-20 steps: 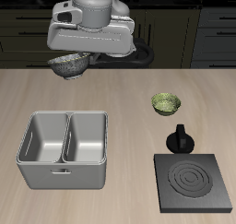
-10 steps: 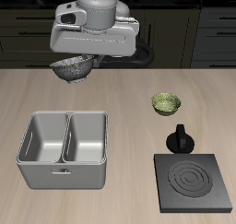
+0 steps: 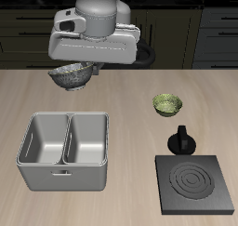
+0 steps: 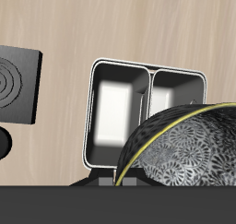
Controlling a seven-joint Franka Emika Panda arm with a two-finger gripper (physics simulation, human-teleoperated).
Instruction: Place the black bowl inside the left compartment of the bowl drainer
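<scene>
The black bowl (image 3: 70,76) hangs tilted in the air above the table, behind the bowl drainer (image 3: 61,178). My gripper (image 3: 83,69) is shut on the bowl's rim. The drainer is a grey tub with two deep bins, and the left compartment (image 3: 42,141) holds nothing. The wrist view is partly filled by the bowl's speckled inside and yellow-edged rim (image 4: 189,145). Beyond it lies the drainer (image 4: 147,68), and the bowl covers part of the left compartment (image 4: 180,88).
A green patterned bowl (image 3: 167,103) sits farther along the table. A black knob (image 3: 181,139) stands by the flat black stove plate (image 3: 195,183) near the front edge. Dark cabinets run along the back.
The gripper has carried the black bowl lower and a little toward the drainer. Nothing else on the table moved.
</scene>
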